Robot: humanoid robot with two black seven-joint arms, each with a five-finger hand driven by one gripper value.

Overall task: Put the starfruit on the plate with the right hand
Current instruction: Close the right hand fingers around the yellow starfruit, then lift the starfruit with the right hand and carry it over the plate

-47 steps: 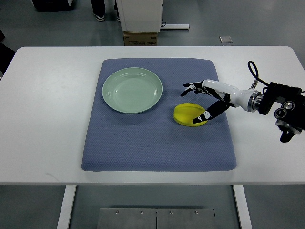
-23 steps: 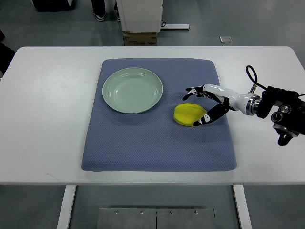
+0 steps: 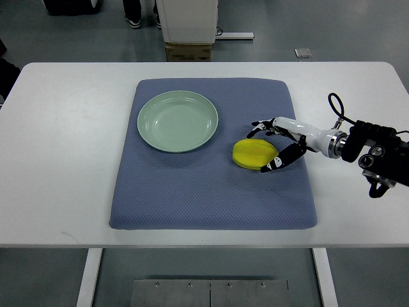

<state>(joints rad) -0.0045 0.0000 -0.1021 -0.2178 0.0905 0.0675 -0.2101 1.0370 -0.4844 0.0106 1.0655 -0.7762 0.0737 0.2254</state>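
A yellow starfruit (image 3: 254,155) lies on the blue mat (image 3: 211,185), right of centre. An empty pale green plate (image 3: 177,121) sits on the mat's upper left part, apart from the fruit. My right hand (image 3: 275,144) comes in from the right edge and sits just right of the starfruit. Its fingers are spread around the fruit's right side, thumb tip near the fruit's lower right edge. The hand is open and holds nothing. The left arm is out of view.
The mat lies on a white table (image 3: 57,160). A cardboard box (image 3: 189,51) and a white cabinet base stand on the floor behind the table's far edge. A person's shoes (image 3: 133,22) show at the top.
My right hand has moved a little toward the front and lowered, its fingers now closer around the starfruit's right side. The starfruit has barely moved.
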